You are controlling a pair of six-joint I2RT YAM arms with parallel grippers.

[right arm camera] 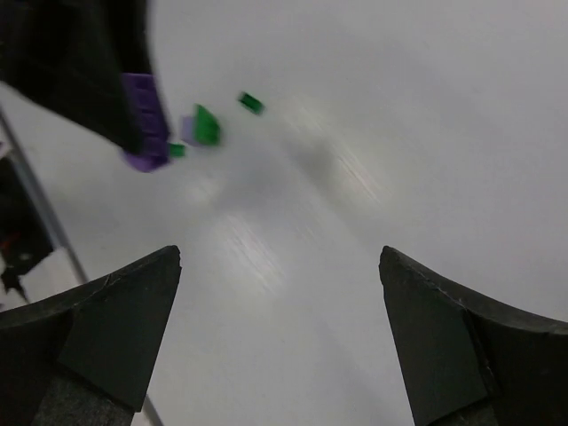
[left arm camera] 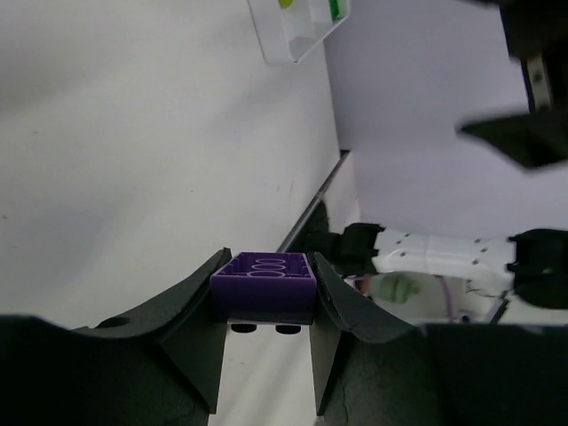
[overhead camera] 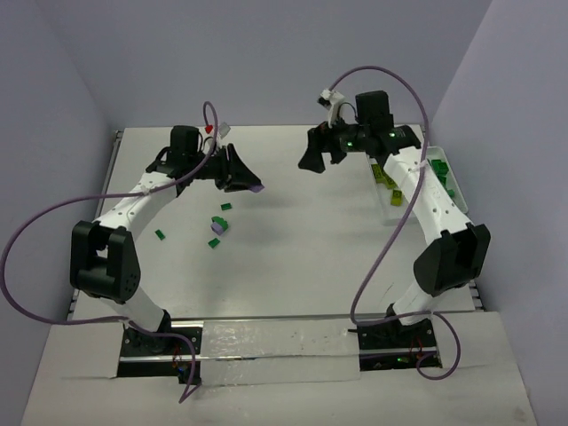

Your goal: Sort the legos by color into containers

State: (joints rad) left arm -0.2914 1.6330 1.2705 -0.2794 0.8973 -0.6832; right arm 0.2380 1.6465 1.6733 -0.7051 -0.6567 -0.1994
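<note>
Nearest, a few loose legos (overhead camera: 216,229) scattered on the white table (overhead camera: 293,266), left of centre: dark green pieces and a small lavender-and-green cluster. Just beyond and slightly right of them, left gripper (overhead camera: 250,183) closed on a purple brick (left arm camera: 264,273), pinched between the two fingertips with its hollow underside towards the wrist camera. Farther right, well apart from every brick, right gripper (overhead camera: 318,153) spread wide, holding nothing. At the far right edge, white tray (overhead camera: 383,202) with yellow-green and green bricks inside, partly hidden by the right arm.
</note>
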